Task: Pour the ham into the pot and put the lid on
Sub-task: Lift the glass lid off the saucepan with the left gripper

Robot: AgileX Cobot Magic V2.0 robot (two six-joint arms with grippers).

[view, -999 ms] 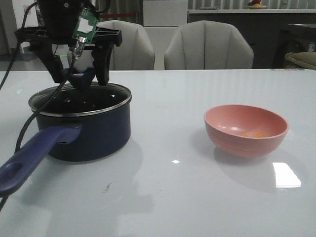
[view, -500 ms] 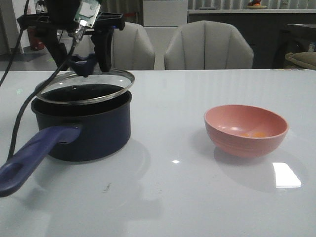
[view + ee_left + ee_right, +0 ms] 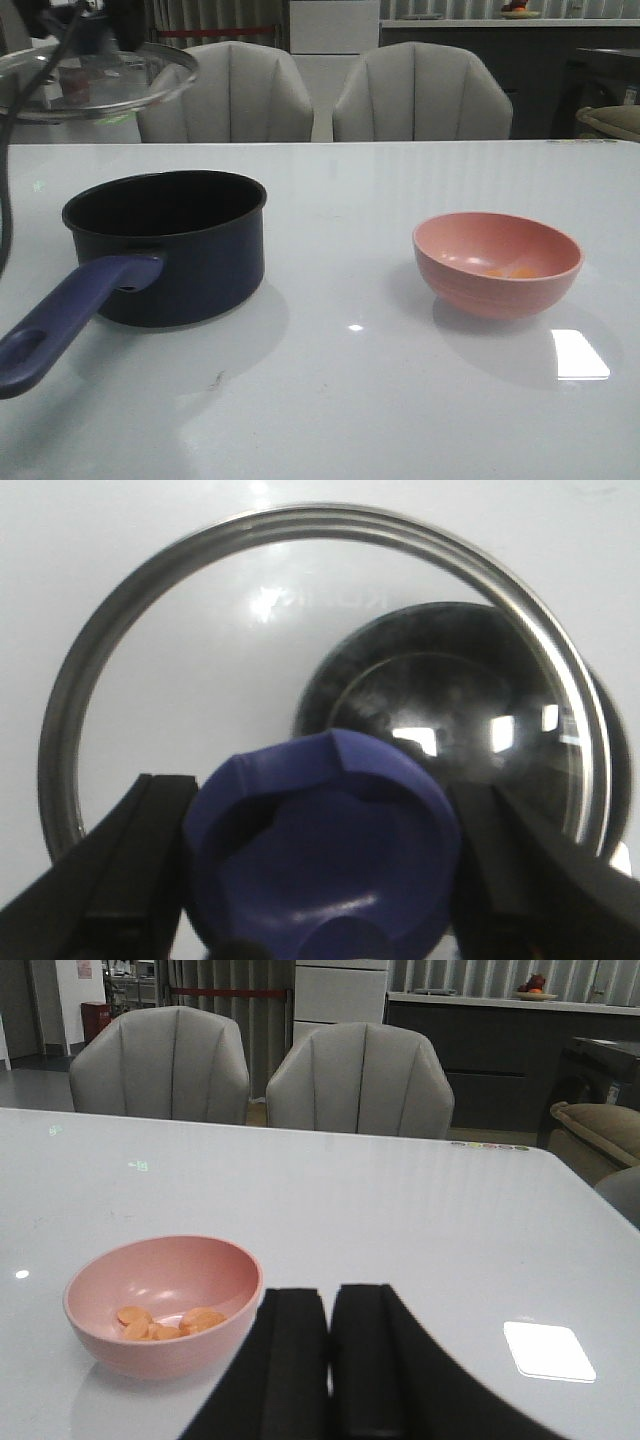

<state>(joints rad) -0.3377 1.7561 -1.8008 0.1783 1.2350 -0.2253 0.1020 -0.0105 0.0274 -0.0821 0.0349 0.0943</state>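
The navy pot [image 3: 170, 245] stands open at the table's left, its purple-blue handle [image 3: 70, 310] pointing to the front left. My left gripper [image 3: 320, 880] is shut on the blue knob [image 3: 325, 845] of the glass lid [image 3: 95, 80] and holds it high above and to the left of the pot. The pot shows through the glass in the left wrist view [image 3: 450, 720]. The ham [image 3: 165, 1322], a few orange pieces, lies in the pink bowl [image 3: 498, 262] at the right. My right gripper [image 3: 330, 1360] is shut and empty, held back to the front right of the bowl [image 3: 165, 1300].
Two grey chairs [image 3: 420, 95] stand behind the table's far edge. The white table [image 3: 340, 400] has bare surface between pot and bowl. A cable [image 3: 5, 200] hangs at the far left.
The lid has been lifted off the pot and carried up and to the left. The pot now stands open. The bowl has not moved.
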